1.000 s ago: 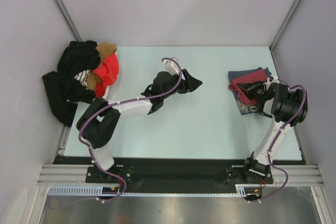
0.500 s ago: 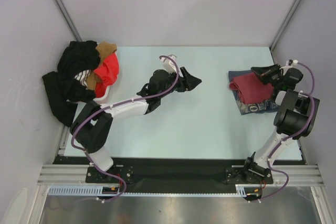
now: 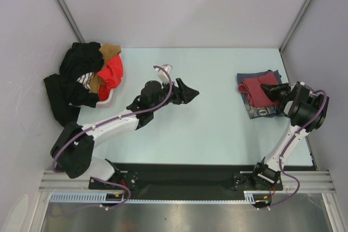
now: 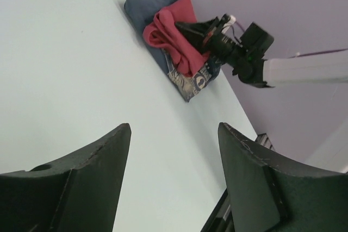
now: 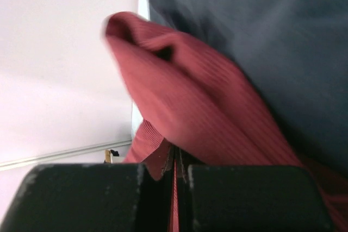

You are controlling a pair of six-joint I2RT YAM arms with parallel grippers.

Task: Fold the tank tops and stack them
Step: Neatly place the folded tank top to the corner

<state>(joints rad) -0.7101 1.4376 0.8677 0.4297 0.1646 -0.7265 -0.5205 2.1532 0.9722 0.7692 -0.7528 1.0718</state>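
Observation:
Two tank tops lie stacked at the table's right back. The maroon tank top (image 3: 253, 87) is bunched on top of the slate blue-grey tank top (image 3: 260, 111), whose pale print shows at the near edge. My right gripper (image 3: 270, 89) sits low at the maroon top's right side. In the right wrist view a thin fold of the maroon top (image 5: 206, 112) runs between the shut fingers of that gripper (image 5: 175, 161), with the blue-grey top (image 5: 283, 42) behind. My left gripper (image 3: 190, 92) hangs open over bare table mid-centre, holding nothing. The left wrist view shows it (image 4: 174, 129) facing the maroon top (image 4: 176, 33).
A heap of black, bright orange-red and brown clothes (image 3: 89, 77) spills over the table's back left corner. Grey walls close in the pale table (image 3: 217, 134) on three sides. The right wall stands close behind the right arm (image 3: 304, 113).
My right gripper swung up and back off the stack, then came down again at the maroon top's right side. My left arm drew back a little to the left.

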